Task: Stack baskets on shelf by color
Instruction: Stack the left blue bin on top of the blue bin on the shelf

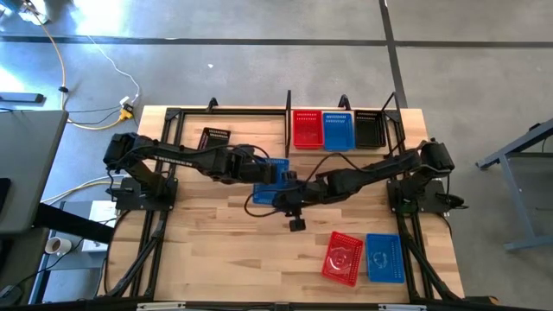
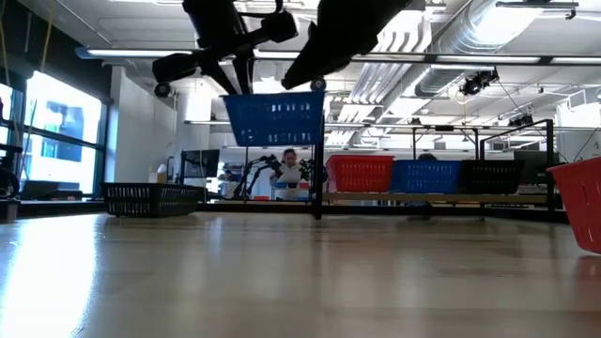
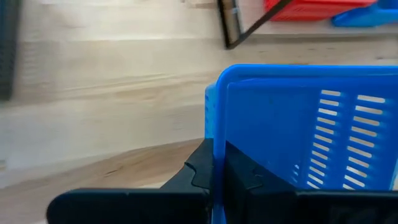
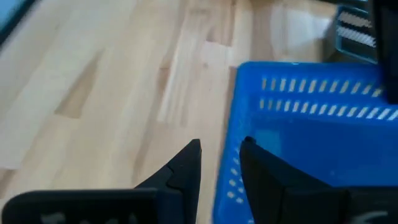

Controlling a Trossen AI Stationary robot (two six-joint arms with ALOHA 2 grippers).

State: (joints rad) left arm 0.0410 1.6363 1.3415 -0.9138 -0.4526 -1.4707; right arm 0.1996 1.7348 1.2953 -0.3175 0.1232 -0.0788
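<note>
held blue basket (image 1: pixel 275 180): in the high view we see a good part of it; both arms cover the rest.
red basket (image 2: pixel 579 211): cut off by the low view's right edge.
left wrist background: blurred; we cannot make out the dark strip at the edge.
person (image 2: pixel 289 169): too small to tell detail.

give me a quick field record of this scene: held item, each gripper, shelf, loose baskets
held item: blue basket, lifted above the table
left gripper: shut on the blue basket's wall
right gripper: open, straddling the same basket's wall
shelf: red, blue and black baskets side by side
loose baskets: black basket far left; red basket and another blue one near right
</note>
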